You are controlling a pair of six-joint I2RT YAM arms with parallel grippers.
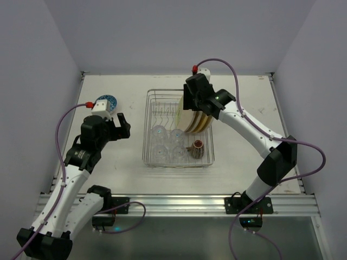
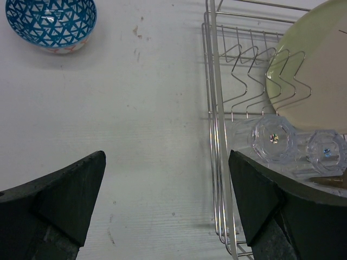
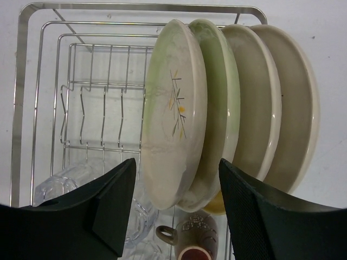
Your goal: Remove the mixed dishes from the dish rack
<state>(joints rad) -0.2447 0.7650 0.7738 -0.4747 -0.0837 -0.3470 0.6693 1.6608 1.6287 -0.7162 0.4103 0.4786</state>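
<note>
The silver wire dish rack [image 1: 146, 125] stands mid-table. Several cream and pale-green plates [image 1: 193, 118] stand on edge in its right part, with clear glasses [image 1: 167, 143] and a dark brown mug [image 1: 196, 149] at its near end. The blue-patterned bowl [image 1: 105, 101] sits on the table left of the rack. My right gripper [image 1: 187, 102] is partly closed at the plates; in the right wrist view it [image 3: 178, 211] has the front plate [image 3: 173, 114] and the second plate [image 3: 219, 103] between its fingers, not touching. My left gripper [image 1: 123, 125] is open and empty over bare table left of the rack.
In the left wrist view the bowl [image 2: 51, 21] is at the top left, the rack's left rim [image 2: 214, 108] on the right, with a plate [image 2: 317, 70] and two glasses [image 2: 274, 138] behind it. White walls close in the table on three sides.
</note>
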